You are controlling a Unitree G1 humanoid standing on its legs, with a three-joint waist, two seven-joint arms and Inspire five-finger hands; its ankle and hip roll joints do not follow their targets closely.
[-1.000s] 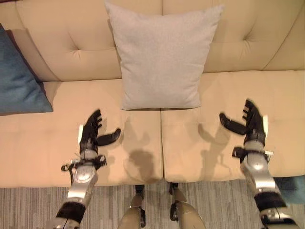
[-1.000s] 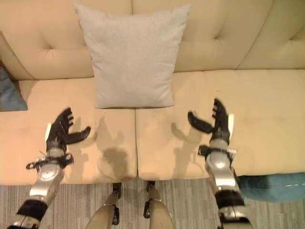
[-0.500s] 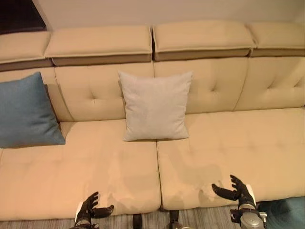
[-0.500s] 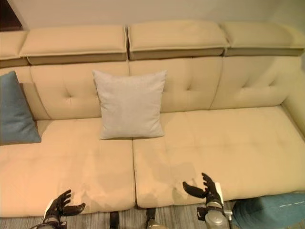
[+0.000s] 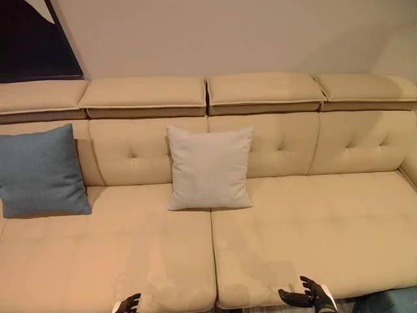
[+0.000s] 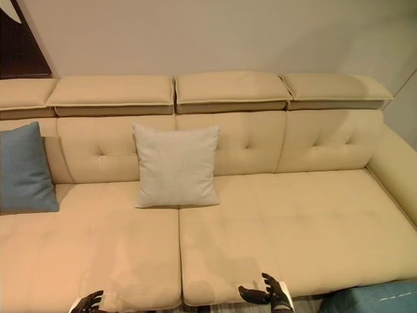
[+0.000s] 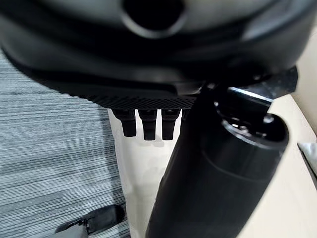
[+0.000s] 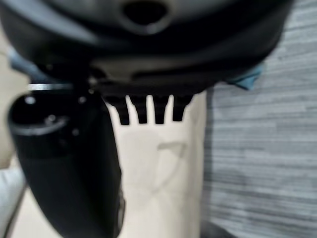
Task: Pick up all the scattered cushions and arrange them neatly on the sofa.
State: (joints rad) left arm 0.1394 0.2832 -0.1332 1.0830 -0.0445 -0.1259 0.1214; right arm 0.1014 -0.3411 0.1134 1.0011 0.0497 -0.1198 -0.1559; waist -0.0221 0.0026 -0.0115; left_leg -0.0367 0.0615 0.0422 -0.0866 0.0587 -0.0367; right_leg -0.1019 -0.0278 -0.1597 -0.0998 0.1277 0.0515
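Two cushions upright on the sofa [image 5: 273,222], both hands empty.
Head views: grey cushion [image 5: 209,167] leans mid-backrest, blue cushion [image 5: 41,171] far left; another blue one [image 6: 378,298], partly cut off, seems to lie on the floor [image 7: 49,163]. Wrist views: left hand [image 5: 128,304] and right hand [image 5: 309,297] spread, fingers straight, above the seat's front edge.

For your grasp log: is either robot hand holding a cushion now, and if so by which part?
Nothing is held. The left robot hand and right robot hand are open and empty at the sofa's front edge; the grey cushion and blue cushion lean against its backrest.
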